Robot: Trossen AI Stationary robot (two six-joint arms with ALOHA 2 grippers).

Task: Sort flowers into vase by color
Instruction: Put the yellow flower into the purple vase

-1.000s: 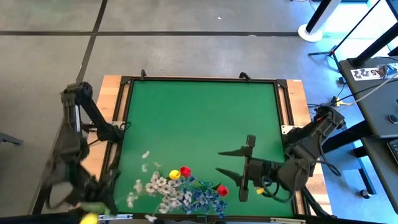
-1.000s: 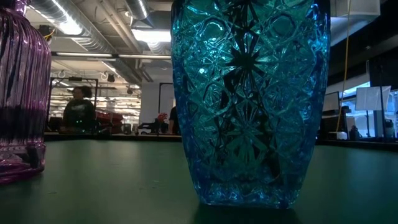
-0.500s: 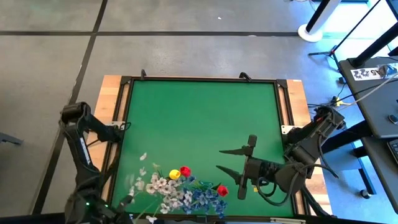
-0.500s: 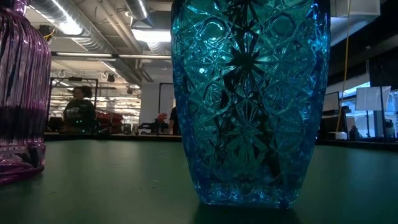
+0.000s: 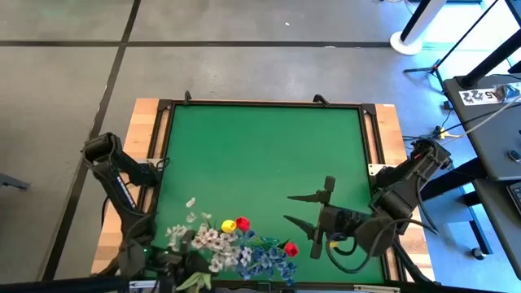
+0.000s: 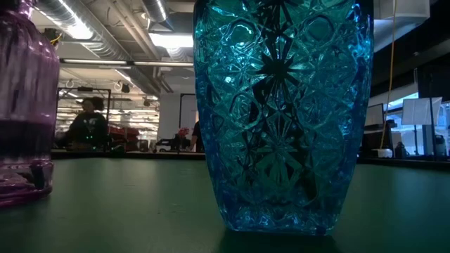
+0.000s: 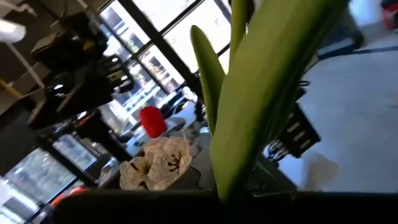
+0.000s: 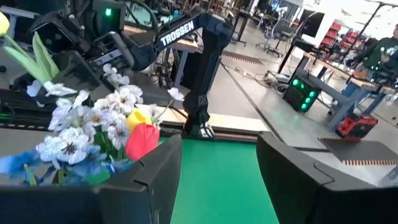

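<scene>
Left arm reaches down along the table's left edge to the front left corner, where the left gripper (image 5: pixel 175 273) is raised, just beside the flowers; its jaws are closed. In the left wrist view a broad green leaf and stalk (image 7: pixel 249 93) rises right from between the fingers, so the gripper appears clamped on a green stem; which flower it belongs to cannot be told from that view. Beyond the leaf, same view: a white blossom (image 7: pixel 158 162) and a red tulip head (image 7: pixel 151 120). The flowers (image 5: pixel 232 248) stand in vases on the green table (image 5: pixel 260 155) near its front edge, left of centre. Among the flowers, left to right: white sprays (image 5: pixel 203 240), with a few loose white blossoms just beside them; a yellow tulip (image 5: pixel 229 228) touching a red tulip (image 5: pixel 242 224); a blue bunch (image 5: pixel 264 259); a second red tulip (image 5: pixel 291 249) at the right end. Right gripper (image 5: pixel 297 210) hovers over the mat just right of the flowers, jaws spread wide and holding nothing, fingers pointing left toward the flowers. Right wrist view confirms: both dark fingers (image 8: pixel 146 180) apart with bare green mat between them, the flowers standing ahead. Low view: purple glass vase (image 6: pixel 21 105) at far left, blue cut-glass vase (image 6: pixel 281 112) centre, both standing upright on the mat.
</scene>
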